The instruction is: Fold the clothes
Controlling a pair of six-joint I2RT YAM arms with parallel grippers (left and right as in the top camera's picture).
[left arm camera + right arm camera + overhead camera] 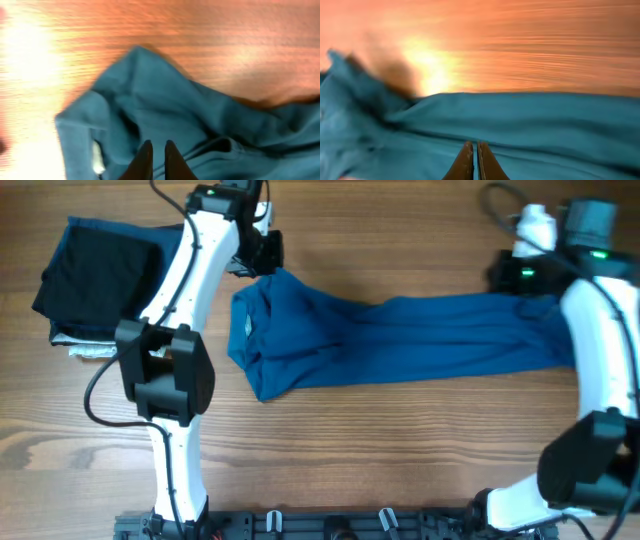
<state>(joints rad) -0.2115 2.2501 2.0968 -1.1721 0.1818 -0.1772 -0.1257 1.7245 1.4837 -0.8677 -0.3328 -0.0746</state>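
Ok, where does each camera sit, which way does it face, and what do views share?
Overhead: above the brown wooden table, facing down; white left arm and right arm show, medium-blue soft-fabric T-shirt stretched between them.
Left wrist: on the left arm, facing down past the shut left gripper onto the T-shirt's collar.
Right wrist: on the right arm, past the shut right gripper across the T-shirt.
Shared: T-shirt and table.

The T-shirt [400,335] lies stretched across the desk [350,440] from 9 to 3 o'clock. The folded stack [95,280] sits beyond its 9 o'clock end.

No legible text or labels
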